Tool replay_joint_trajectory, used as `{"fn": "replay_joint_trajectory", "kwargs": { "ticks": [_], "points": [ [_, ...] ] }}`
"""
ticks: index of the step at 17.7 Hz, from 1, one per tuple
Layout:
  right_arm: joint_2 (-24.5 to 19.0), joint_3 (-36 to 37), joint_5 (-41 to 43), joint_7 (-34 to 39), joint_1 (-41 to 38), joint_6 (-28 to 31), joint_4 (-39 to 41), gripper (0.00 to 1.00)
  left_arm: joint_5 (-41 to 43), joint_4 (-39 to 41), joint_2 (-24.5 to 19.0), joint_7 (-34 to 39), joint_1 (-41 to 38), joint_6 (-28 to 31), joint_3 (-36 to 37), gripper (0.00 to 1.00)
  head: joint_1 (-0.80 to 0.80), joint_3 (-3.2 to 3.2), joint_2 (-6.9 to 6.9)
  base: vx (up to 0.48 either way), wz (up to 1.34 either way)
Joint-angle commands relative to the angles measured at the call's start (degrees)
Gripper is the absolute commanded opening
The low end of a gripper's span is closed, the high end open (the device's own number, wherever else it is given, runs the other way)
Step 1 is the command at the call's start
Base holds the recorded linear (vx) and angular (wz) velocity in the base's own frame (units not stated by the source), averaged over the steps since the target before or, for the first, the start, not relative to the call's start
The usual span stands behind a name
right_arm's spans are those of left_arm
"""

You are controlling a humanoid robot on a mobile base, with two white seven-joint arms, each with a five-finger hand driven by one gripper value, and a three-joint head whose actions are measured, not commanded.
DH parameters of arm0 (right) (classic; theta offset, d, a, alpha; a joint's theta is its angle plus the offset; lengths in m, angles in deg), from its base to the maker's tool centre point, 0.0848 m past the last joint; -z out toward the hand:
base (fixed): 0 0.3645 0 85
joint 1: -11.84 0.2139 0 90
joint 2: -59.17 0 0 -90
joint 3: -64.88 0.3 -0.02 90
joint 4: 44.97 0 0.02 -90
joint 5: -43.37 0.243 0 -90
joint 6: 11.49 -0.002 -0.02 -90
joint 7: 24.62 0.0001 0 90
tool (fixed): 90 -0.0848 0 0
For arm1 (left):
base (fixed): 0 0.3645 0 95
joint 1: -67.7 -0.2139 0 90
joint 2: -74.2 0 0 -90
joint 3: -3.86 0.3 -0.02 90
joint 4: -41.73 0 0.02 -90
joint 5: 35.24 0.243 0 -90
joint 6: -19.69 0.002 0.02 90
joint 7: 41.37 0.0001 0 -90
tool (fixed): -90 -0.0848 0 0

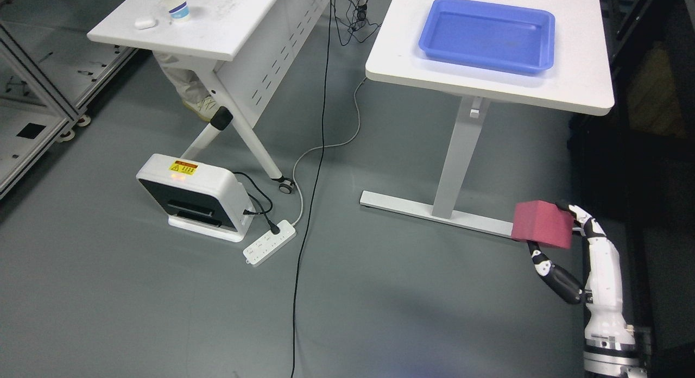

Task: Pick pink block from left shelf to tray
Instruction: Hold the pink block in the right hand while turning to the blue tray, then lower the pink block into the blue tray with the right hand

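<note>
A grey smooth floor [108,291] fills most of the view, and two white tables stand on it. The larger white rectangular tabletop [575,79] on the right rests on a single white column with a flat foot bar, and it carries a blue rectangular plastic tray [535,65] with raised walls, set toward the near edge of the surface. The second white tabletop [228,25] at the upper left sits on angled folding legs with castors and a perforated white panel beneath; a person's light trouser leg and shoe [198,104] show under it. An aluminium frame rack [32,84] edges the far left. On the floor near the folding table's legs stands a white box-shaped device with a dark front and a yellow warning sticker [193,196], and just beside it lies a white power strip [270,242] with a black plug in it; a long black cable [307,215] and a grey cable run across the floor between the two tables. The white and black right robot hand [559,247] rises from the lower right corner on a white forearm, its fingers curled around a pink foam rectangular block [543,223], with black-tipped fingers touching the block's underside and far edge. The block is held in the air, high over the floor in front of the right table, apart from the tray. On the left tabletop stand a small white cup with a blue band and pale lid [176,3] and, near it, a small white rounded case [145,23].
</note>
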Motion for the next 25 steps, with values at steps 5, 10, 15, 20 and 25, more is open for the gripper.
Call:
{"fn": "replay_joint_trajectory", "kwargs": {
  "ticks": [5, 10, 15, 20, 25],
  "points": [
    [1.6, -0.1, 0.0, 0.0, 0.0, 0.1, -0.1, 0.07, 0.1, 0.0, -1.0, 0.0, -0.5, 0.0, 0.0, 1.0, 0.0, 0.0, 0.0, 0.347, -0.16],
    [1.6, -0.1, 0.0, 0.1, 0.0, 0.1, -0.1, 0.07, 0.1, 0.0, -1.0, 0.0, -0.5, 0.0, 0.0, 1.0, 0.0, 0.0, 0.0, 0.382, -0.06],
    [1.6, -0.1, 0.0, 0.1, 0.0, 0.0, -0.1, 0.07, 0.1, 0.0, -1.0, 0.0, -0.5, 0.0, 0.0, 1.0, 0.0, 0.0, 0.0, 0.379, 0.05],
    [1.7, -0.1, 0.0, 0.1, 0.0, 0.0, -0.2, 0.07, 0.1, 0.0, -1.0, 0.0, -0.5, 0.0, 0.0, 1.0, 0.0, 0.0, 0.0, 0.378, 0.01],
    [1.8, -0.2, -0.4, 0.6, 0.0, 0.1, -0.3, 0.08, 0.1, 0.0, -1.0, 0.0, -0.5, 0.0, 0.0, 1.0, 0.0, 0.0, 0.0, 0.318, -0.02]
  ]
}}
